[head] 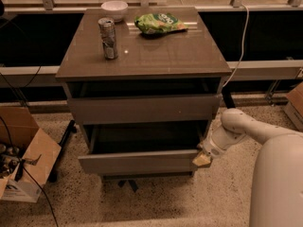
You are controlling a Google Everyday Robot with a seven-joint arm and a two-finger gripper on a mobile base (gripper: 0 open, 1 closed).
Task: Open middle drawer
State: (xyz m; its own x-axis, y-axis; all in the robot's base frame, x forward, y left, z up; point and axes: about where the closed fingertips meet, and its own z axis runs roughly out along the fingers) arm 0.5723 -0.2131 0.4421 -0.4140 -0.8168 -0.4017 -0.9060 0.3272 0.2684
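Note:
The middle drawer [139,162] is the lower of the two taupe-grey fronts that show on the cabinet. It stands pulled out towards me, with its dark inside [147,137] open to view. My gripper [202,160] is at the right end of that drawer front, against its corner, low and near the floor. My white arm [246,129] reaches in from the right. The upper drawer front [144,109] sits above it, with a dark gap under the cabinet top. A third front is hidden.
On the cabinet top [189,56] stand a drink can [108,38], a white bowl [114,8] and a green snack bag [159,22]. An open cardboard box [26,162] lies on the floor at left, and another box [296,105] at far right. A cable [241,41] hangs behind.

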